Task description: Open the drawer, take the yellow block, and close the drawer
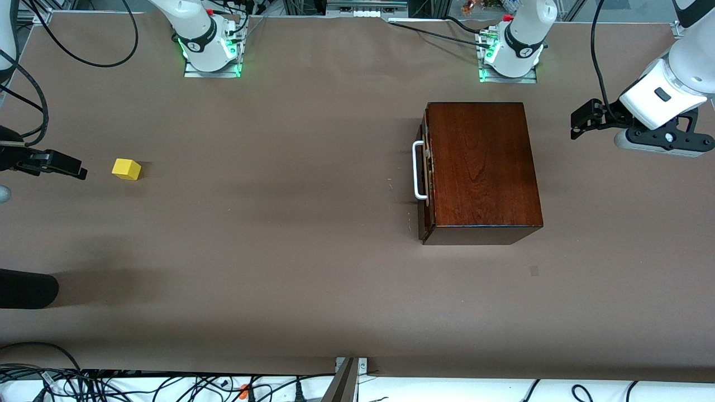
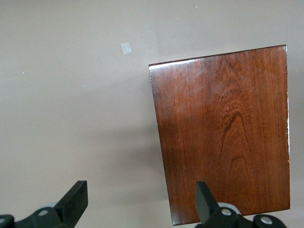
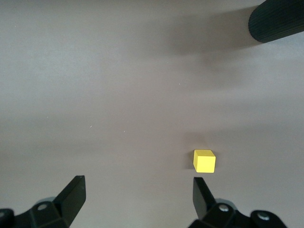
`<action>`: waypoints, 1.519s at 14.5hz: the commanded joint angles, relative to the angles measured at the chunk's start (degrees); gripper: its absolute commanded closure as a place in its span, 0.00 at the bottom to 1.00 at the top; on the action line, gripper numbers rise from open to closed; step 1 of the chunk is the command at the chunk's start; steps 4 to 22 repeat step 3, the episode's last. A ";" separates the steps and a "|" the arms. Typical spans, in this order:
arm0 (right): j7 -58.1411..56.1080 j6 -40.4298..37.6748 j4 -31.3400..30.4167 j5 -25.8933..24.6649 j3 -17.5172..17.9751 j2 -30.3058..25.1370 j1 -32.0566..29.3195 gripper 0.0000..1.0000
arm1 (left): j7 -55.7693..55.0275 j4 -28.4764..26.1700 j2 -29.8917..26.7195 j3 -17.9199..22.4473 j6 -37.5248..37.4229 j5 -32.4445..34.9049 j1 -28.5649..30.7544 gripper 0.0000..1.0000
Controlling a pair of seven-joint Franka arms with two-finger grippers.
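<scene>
The dark reddish wooden box [image 1: 483,167] stands toward the left arm's end of the table. Its drawer [image 1: 427,173] sits pushed in, and the white handle [image 1: 418,170] faces the right arm's end. The yellow block [image 1: 126,168] lies on the bare table near the right arm's end, outside the box. My right gripper [image 1: 75,168] hovers open beside the block; in the right wrist view the yellow block [image 3: 204,161] lies just off one fingertip [image 3: 202,192], not between them. My left gripper [image 1: 581,120] hangs open beside the box, over the box's edge [image 2: 223,133], holding nothing.
A black cylindrical object [image 1: 25,288] pokes in at the right arm's end, nearer the front camera than the block, and also shows in the right wrist view [image 3: 278,19]. A small tape mark [image 1: 534,271] lies near the box. Cables run along the front edge.
</scene>
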 commanded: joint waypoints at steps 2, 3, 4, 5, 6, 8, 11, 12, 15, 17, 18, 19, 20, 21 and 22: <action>-0.10 0.36 -1.35 -0.46 0.96 -1.62 -0.85 0.00 | 0.50 4.97 3.17 0.01 -3.15 1.37 -0.68 0.00; -0.10 0.36 -1.35 -0.55 1.05 -1.62 -0.85 0.00 | 0.42 5.76 3.52 0.01 -3.24 1.37 -0.76 0.00; -0.10 0.36 -1.35 -0.55 1.05 -1.62 -0.85 0.00 | 0.42 5.76 3.52 0.01 -3.24 1.37 -0.76 0.00; -0.10 0.36 -1.35 -0.55 1.05 -1.62 -0.85 0.00 | 0.42 5.76 3.52 0.01 -3.24 1.37 -0.76 0.00; -0.10 0.36 -1.35 -0.55 1.05 -1.62 -0.85 0.00 | 0.42 5.76 3.52 0.01 -3.24 1.37 -0.76 0.00; -0.10 0.36 -1.35 -0.55 1.05 -1.62 -0.85 0.00 | 0.42 5.76 3.52 0.01 -3.24 1.37 -0.76 0.00; -0.10 0.36 -1.35 -0.55 1.05 -1.62 -0.85 0.00 | 0.42 5.76 3.52 0.01 -3.24 1.37 -0.76 0.00; -0.10 0.36 -1.35 -0.55 1.05 -1.62 -0.85 0.00 | 0.42 5.76 3.52 0.01 -3.24 1.37 -0.76 0.00; -0.10 0.36 -1.35 -0.55 1.05 -1.62 -0.85 0.00 | 0.42 5.76 3.52 0.01 -3.24 1.37 -0.76 0.00; -0.10 0.36 -1.35 -0.55 1.05 -1.62 -0.85 0.00 | 0.42 5.76 3.52 0.01 -3.24 1.37 -0.76 0.00; -0.10 0.36 -1.35 -0.55 1.05 -1.62 -0.85 0.00 | 0.42 5.76 3.52 0.01 -3.24 1.37 -0.76 0.00; -0.10 0.36 -1.35 -0.55 1.05 -1.62 -0.85 0.00 | 0.42 5.76 3.52 0.01 -3.24 1.37 -0.76 0.00; -0.10 0.36 -1.35 -0.55 1.05 -1.62 -0.85 0.00 | 0.42 5.76 3.52 0.01 -3.24 1.37 -0.76 0.00; -0.10 0.36 -1.35 -0.55 1.05 -1.62 -0.85 0.00 | 0.42 5.76 3.52 0.01 -3.24 1.37 -0.76 0.00; -0.10 0.36 -1.35 -0.55 1.05 -1.62 -0.85 0.00 | 0.42 5.76 3.52 0.01 -3.24 1.37 -0.76 0.00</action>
